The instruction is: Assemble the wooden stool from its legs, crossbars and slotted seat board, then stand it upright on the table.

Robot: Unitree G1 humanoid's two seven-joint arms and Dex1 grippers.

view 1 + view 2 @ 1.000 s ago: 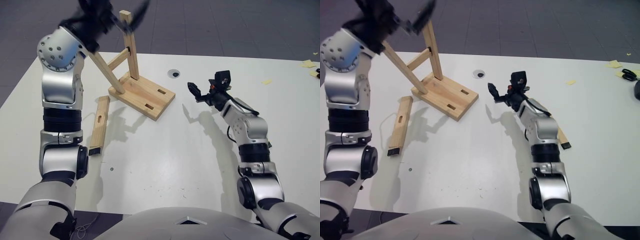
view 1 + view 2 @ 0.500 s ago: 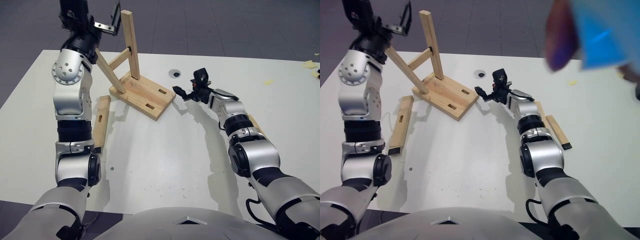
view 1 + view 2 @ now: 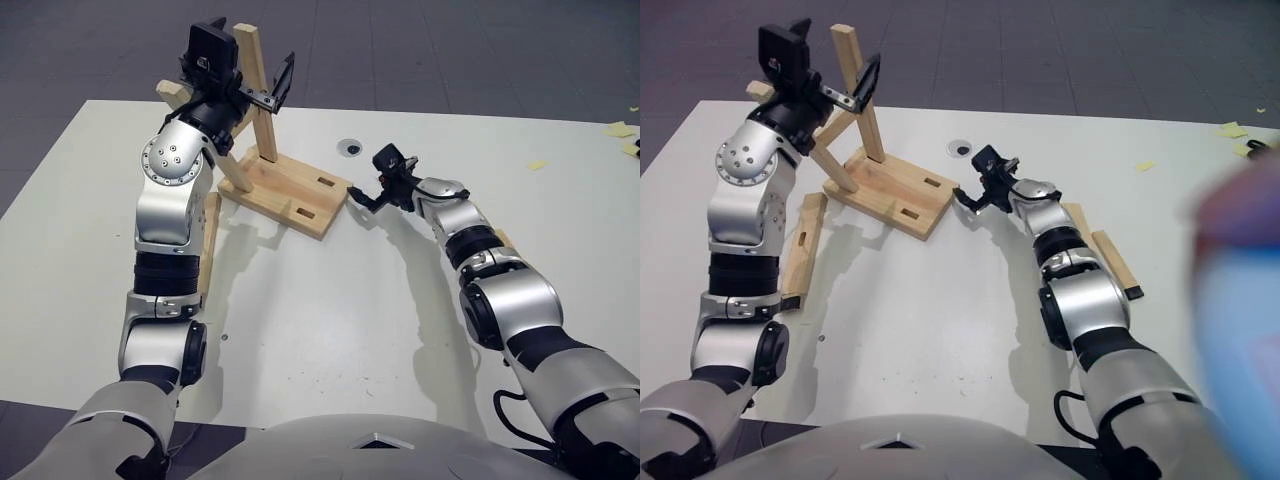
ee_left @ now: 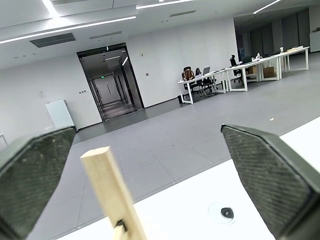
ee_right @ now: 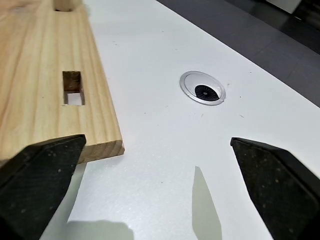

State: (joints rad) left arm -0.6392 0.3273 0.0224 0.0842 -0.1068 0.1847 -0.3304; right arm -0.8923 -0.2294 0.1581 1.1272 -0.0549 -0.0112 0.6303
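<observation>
The slotted seat board (image 3: 285,190) lies flat on the white table (image 3: 330,300). An upright leg (image 3: 262,100) and a slanted leg (image 3: 830,165) stand in it, joined by a crossbar (image 3: 845,125). My left gripper (image 3: 245,78) is open, just short of the upright leg's top end (image 4: 107,172) without touching it. My right gripper (image 3: 357,192) is open low over the table at the board's far right corner, one finger (image 5: 42,172) beside that corner. A loose leg (image 3: 800,250) lies left of the board, partly behind my left arm.
Two more wooden pieces (image 3: 1077,225) (image 3: 1115,262) lie on the table to the right, behind my right arm. A round cable grommet (image 3: 350,148) sits in the table just beyond the board. A blurred blue and pink shape (image 3: 1240,300) covers the right eye view's right edge.
My left gripper has come down from above and is now just short of the upright leg's top. My right gripper has moved left to the board's corner. The board has turned slightly.
</observation>
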